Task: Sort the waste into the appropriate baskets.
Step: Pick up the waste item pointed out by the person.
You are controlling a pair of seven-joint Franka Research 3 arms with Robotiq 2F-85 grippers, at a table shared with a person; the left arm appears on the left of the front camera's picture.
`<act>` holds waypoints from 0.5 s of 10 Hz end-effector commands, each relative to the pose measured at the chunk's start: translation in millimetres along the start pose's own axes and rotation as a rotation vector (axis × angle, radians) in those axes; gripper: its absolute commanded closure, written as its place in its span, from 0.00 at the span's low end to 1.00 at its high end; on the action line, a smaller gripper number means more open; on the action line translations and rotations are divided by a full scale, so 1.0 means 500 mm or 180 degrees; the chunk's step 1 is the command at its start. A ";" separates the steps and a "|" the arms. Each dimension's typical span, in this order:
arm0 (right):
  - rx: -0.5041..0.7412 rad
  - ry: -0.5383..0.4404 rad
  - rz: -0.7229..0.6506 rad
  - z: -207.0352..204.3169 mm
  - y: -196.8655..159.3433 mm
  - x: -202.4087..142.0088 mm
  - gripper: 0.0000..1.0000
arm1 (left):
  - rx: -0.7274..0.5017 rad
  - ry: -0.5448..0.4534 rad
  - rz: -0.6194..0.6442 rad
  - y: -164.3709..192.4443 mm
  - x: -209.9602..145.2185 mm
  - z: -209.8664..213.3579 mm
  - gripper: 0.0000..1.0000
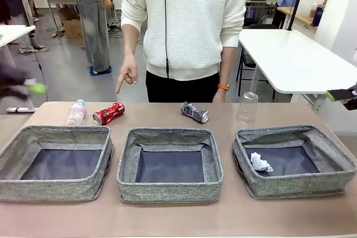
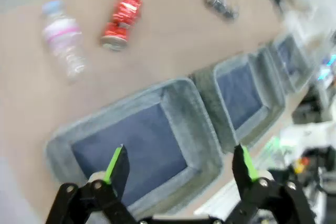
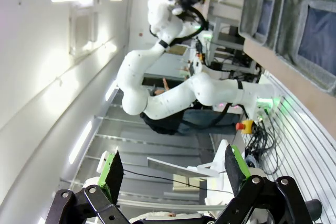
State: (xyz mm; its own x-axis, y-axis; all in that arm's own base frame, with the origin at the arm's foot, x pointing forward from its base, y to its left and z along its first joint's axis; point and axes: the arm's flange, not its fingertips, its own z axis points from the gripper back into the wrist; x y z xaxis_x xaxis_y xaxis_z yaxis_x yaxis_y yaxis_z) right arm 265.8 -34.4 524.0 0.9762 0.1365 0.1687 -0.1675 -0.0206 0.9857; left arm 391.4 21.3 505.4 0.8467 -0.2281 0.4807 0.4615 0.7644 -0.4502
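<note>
left gripper is held wide open over the left basket, bottle and red can lying beyond its fingertips; right gripper is also open; the round bottle could be rolled away if clipped by one pad

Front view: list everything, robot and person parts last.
Grey woven fabric baskets: three, near side.
Crumpled white paper wad: one, in right basket.
Clear plastic bottle: one, lying behind left basket.
Crushed red can: one, beside bottle.
Crushed black-and-silver can: one, behind middle basket.
Clear plastic cup: one, behind right basket.
Person's hand: one, pointing down near red can.
Left gripper: black, open, facing left basket.
Right gripper: black, open, right of table.
</note>
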 end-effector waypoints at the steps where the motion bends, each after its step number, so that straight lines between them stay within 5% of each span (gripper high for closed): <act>1: 0.0063 -0.0014 -0.0035 -0.002 0.015 0.005 0.00 | 0.0660 0.0802 -0.0971 -0.036 0.140 -0.101 0.00; 3: 0.0063 -0.0014 -0.0035 -0.002 0.015 0.005 0.00 | 0.1131 0.0956 -0.1532 -0.116 0.188 -0.222 0.00; 4: 0.0063 -0.0014 -0.0035 -0.002 0.015 0.005 0.00 | 0.2310 0.0930 -0.0680 -0.119 0.176 -0.216 0.00; 5: 0.0063 -0.0014 -0.0035 -0.002 0.015 0.005 0.00 | 0.0676 0.0880 -0.1230 -0.160 0.184 -0.225 0.00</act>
State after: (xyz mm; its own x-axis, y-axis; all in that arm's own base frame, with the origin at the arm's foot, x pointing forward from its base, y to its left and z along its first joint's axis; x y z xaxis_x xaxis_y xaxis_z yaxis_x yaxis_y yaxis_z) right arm 265.9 -34.3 524.0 0.9762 0.1368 0.1681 -0.1669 -0.0199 0.9858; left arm 476.1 -136.4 489.8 0.6878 -0.6571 0.3085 0.6796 0.7322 0.0445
